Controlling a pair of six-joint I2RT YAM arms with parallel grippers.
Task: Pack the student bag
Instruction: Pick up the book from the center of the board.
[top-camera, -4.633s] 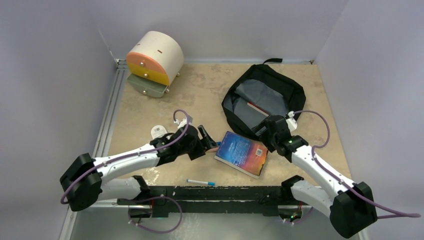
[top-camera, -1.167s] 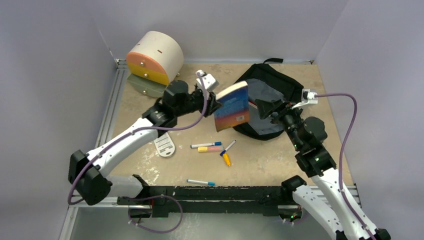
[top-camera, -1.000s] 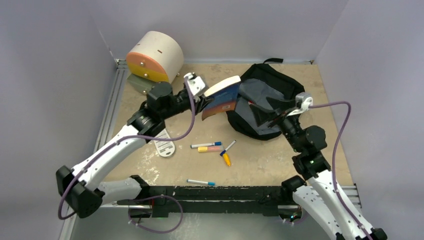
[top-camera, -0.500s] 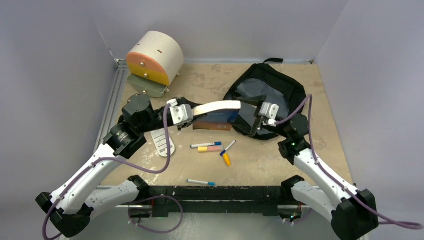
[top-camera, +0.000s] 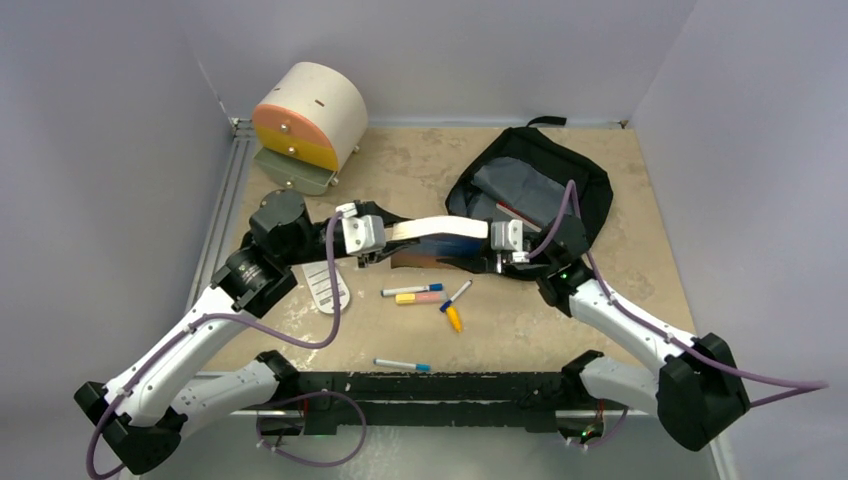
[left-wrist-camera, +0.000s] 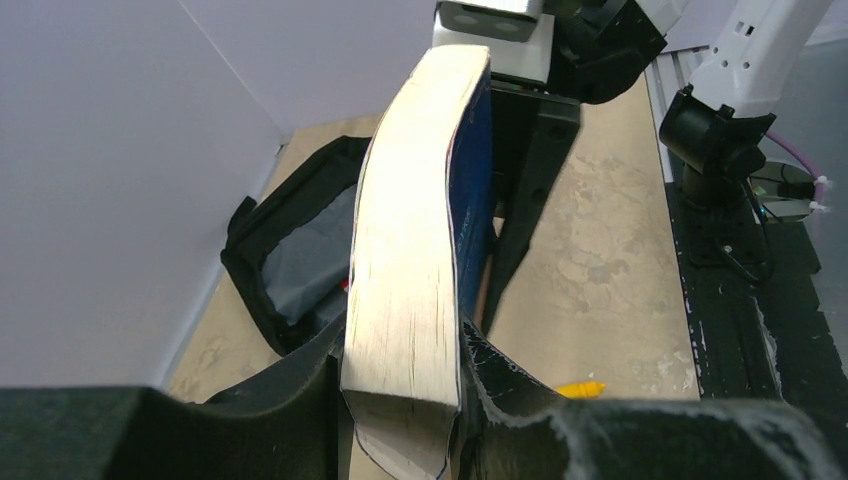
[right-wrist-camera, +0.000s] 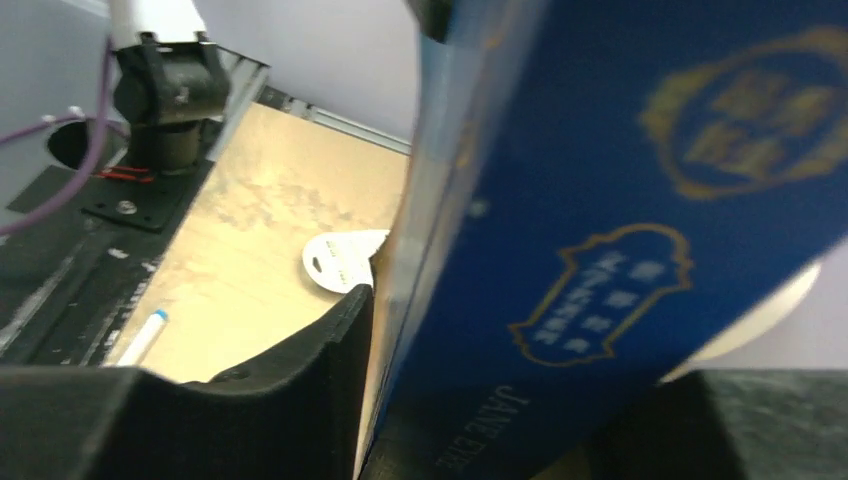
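The left claw (top-camera: 376, 240) stays clamped on one end of the book (top-camera: 435, 230), which now hangs level and on edge, pale page block uppermost, in the middle of the overhead view. A second ago that book was raised and tipped toward the bag's mouth; it has since been lifted higher and swung level, just left of the student bag (top-camera: 592, 190). The bag lies open on the surface (top-camera: 420, 165) in the upper right, grey lining showing. The bigger change is on the other side. The right claw (top-camera: 497, 250), which was spread wide at the bag's rim, has left it and moved to the book's free end. Its own camera shows the blue cover filling the gap between its fingers, which are narrowing, but I cannot tell whether they are pressing on the book yet. This reads as a hand-over or a two-armed steer into the opening. The book is not yet inside, and the pens (top-camera: 412, 292) lie unpacked below it.
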